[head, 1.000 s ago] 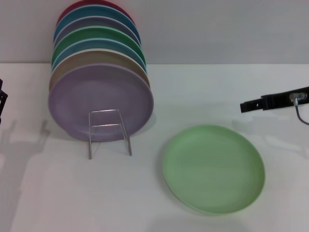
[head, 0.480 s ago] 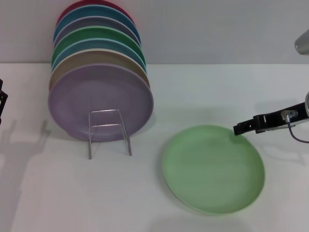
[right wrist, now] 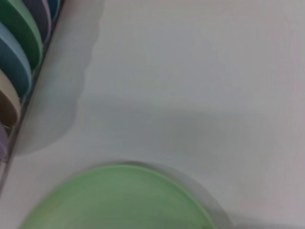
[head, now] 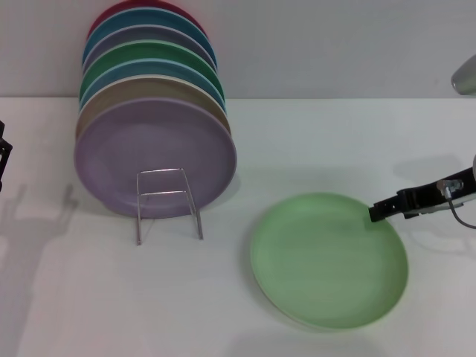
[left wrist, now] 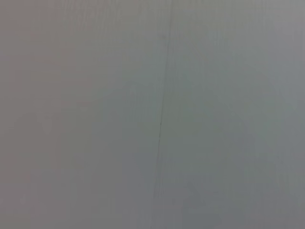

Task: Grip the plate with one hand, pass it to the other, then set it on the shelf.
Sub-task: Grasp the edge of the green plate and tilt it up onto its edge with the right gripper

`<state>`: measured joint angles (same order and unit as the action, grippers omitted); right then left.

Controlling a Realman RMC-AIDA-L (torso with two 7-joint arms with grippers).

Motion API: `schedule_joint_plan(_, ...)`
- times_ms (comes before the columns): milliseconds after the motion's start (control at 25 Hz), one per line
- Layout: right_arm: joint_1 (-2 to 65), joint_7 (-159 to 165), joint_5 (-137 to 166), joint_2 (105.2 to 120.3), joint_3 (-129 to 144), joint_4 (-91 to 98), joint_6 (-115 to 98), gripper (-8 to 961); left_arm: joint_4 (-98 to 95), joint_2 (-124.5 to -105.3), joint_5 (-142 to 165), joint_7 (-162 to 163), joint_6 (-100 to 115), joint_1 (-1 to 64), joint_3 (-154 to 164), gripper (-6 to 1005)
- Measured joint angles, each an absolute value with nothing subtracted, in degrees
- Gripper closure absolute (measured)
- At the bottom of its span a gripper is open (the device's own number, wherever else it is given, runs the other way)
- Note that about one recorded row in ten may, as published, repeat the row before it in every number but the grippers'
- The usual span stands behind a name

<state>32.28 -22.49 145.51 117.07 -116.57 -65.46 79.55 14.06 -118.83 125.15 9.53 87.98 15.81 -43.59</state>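
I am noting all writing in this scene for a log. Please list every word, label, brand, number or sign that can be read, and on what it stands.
None: no text can be read in any view.
The plate, the stacked plates in the shelf, the table and the right gripper bear no visible writing.
The left wrist view shows only a plain grey surface.

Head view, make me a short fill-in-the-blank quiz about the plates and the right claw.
1. The pale green plate lies flat on the ____.
2. The plate at the front of the shelf is ____ in colour.
3. The right claw is at the pale green plate's ____.
4. The left claw sits at the picture's ____ edge.

Missing words: table; lilac; rim; left
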Motion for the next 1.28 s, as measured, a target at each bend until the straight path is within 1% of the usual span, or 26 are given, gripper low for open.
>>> schedule_joint_plan(960,33.0,-23.0,146.7,117.06,-116.0,-61.1,80.0,266,14.1,-118.82,125.2,9.6,88.2,15.7,-43.6,197)
schedule_joint_plan(1200,33.1,-23.1,146.8,117.07,-116.0,-60.7,80.8,328,14.1,-118.82,125.2,9.6,88.5,15.7,-43.6,197)
schedule_joint_plan(1280,33.1,-23.1,146.8,117.07,-116.0,-60.5,80.8,577,14.1,-118.82,125.2,9.6,88.6,15.6,-43.6,197)
